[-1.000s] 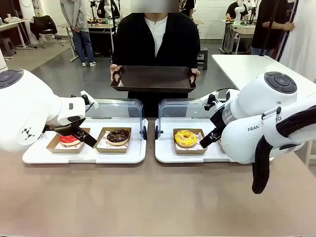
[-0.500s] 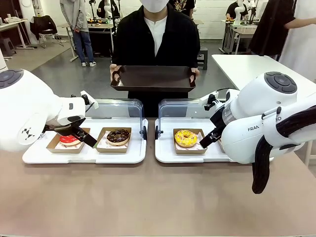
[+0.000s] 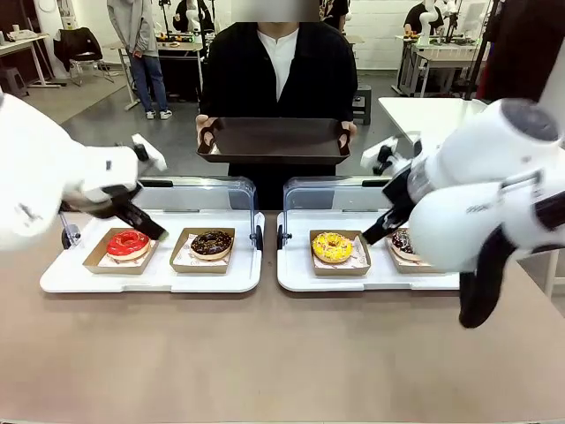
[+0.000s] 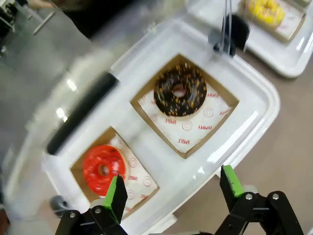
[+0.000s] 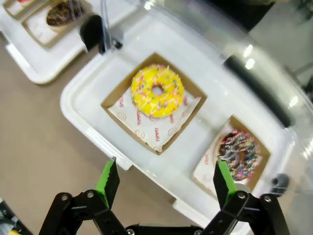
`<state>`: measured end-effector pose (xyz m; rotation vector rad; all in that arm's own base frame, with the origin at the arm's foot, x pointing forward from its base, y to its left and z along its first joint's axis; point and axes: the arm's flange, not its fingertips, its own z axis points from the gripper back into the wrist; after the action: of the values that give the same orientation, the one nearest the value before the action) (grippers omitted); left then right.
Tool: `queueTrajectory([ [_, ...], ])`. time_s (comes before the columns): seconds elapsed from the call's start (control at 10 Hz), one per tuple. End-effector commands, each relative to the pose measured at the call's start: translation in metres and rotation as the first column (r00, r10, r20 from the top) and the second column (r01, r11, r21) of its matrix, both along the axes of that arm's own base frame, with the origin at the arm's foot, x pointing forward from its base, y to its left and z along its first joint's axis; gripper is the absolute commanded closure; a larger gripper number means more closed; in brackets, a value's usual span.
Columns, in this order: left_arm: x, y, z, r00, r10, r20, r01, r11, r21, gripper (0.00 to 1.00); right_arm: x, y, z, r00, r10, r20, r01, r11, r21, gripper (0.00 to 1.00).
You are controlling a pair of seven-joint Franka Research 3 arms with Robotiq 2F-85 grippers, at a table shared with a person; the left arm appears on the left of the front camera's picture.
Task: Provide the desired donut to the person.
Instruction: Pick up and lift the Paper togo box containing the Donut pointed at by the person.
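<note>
The person (image 3: 278, 62) stands at the far side and holds out a dark serving tray (image 3: 274, 140) with both hands. A red donut (image 3: 128, 242) (image 4: 103, 168) and a chocolate donut (image 3: 211, 243) (image 4: 180, 90) sit in paper boats on the left white tray (image 3: 150, 278). On the right white tray (image 3: 353, 278) lie a yellow sprinkled donut (image 3: 332, 246) (image 5: 157, 91) and a dark sprinkled donut (image 3: 404, 241) (image 5: 239, 152). My left gripper (image 3: 146, 225) (image 4: 173, 191) hangs open above the left tray. Over the right tray hovers my right gripper (image 3: 375, 231) (image 5: 166, 181), open and holding nothing.
Clear hinged lids (image 3: 207, 190) (image 3: 327, 190) stand upright behind both trays, between the donuts and the person. The brown table (image 3: 282, 353) is bare on my side. A white table (image 3: 433, 115) stands at the back right, and other people stand farther off.
Both arms have lifted. The red donut is now uncovered, and the dark sprinkled donut on the right tray has come into view. Both grippers stay open.
</note>
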<state>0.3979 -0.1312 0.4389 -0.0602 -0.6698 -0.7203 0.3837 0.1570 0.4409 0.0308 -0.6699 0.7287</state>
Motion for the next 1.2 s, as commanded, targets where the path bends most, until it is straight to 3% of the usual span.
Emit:
queueTrajectory([
  [0.0,-0.04,0.054,0.052,0.987,-0.158,0.034,0.16,0.985,-0.063,0.0,-0.065,-0.051,0.046,0.992,0.12,0.034,-0.12,0.993,-0.003,0.0],
  [0.2,-0.072,0.089,0.081,0.967,-0.244,0.068,0.249,0.966,-0.066,0.0,-0.113,-0.076,0.082,0.987,0.155,0.046,-0.155,0.988,-0.008,0.0],
  [0.4,-0.09,0.12,0.098,0.971,-0.222,0.094,0.23,0.969,-0.093,0.0,-0.145,-0.097,0.107,0.988,0.141,0.063,-0.142,0.99,0.017,0.0],
  [0.5,-0.095,0.125,0.106,0.97,-0.203,0.13,0.214,0.974,-0.076,0.0,-0.145,-0.101,0.108,0.993,0.1,0.059,-0.1,0.995,0.006,0.0],
  [0.6,-0.069,0.105,0.117,0.968,-0.231,0.095,0.24,0.966,-0.094,0.0,-0.103,-0.077,0.142,0.988,0.145,0.061,-0.146,0.989,0.021,0.0],
  [1.0,-0.075,0.113,0.12,0.97,-0.225,0.089,0.233,0.969,-0.084,0.0,-0.114,-0.085,0.149,0.989,0.134,0.056,-0.136,0.991,0.018,0.0],
  [1.1,-0.05,0.122,0.136,0.967,-0.245,0.072,0.255,0.948,-0.188,0.0,-0.102,-0.094,0.166,0.972,0.234,0.029,-0.235,0.954,0.184,0.0],
])
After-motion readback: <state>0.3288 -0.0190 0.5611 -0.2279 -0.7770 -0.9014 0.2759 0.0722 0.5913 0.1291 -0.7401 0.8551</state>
